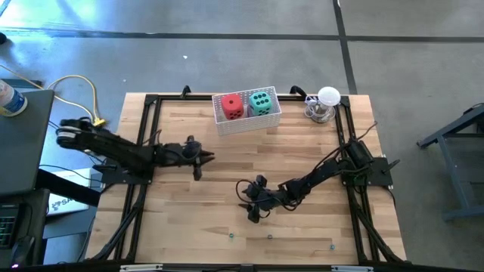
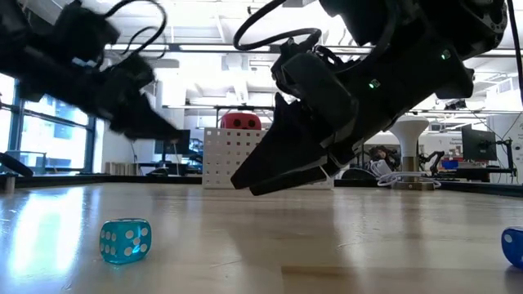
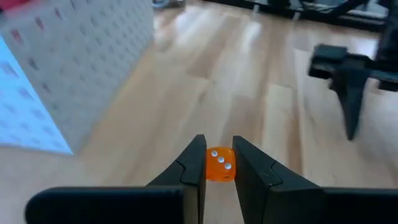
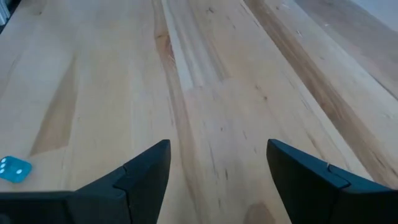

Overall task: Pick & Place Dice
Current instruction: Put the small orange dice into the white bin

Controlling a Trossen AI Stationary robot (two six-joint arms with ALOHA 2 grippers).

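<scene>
A white perforated basket (image 1: 227, 125) at the table's far edge holds a red die (image 1: 231, 106) and a teal-green die (image 1: 261, 102), both with dark pips. The pink and purple dice are out of view. My left gripper (image 1: 200, 162) hovers in front of the basket, shut on a small orange die (image 3: 219, 165) with white pips. My right gripper (image 4: 217, 168) is open and low over the table's middle (image 1: 253, 211). A small translucent blue die (image 2: 125, 241) rests on the table near it, also seen in the right wrist view (image 4: 13, 169). My left gripper pinches the small orange die by two opposite faces (image 3: 211, 167) between its fingertips (image 3: 194, 155). The low view shows this gripper above the table, so the die is lifted clear.
A second blue die (image 2: 513, 245) lies at the low view's right edge. A white round-topped stand (image 1: 325, 102) is at the far right corner. A black frame (image 1: 147, 136) borders the table. Three small dice lie between the grippers and the near edge.
</scene>
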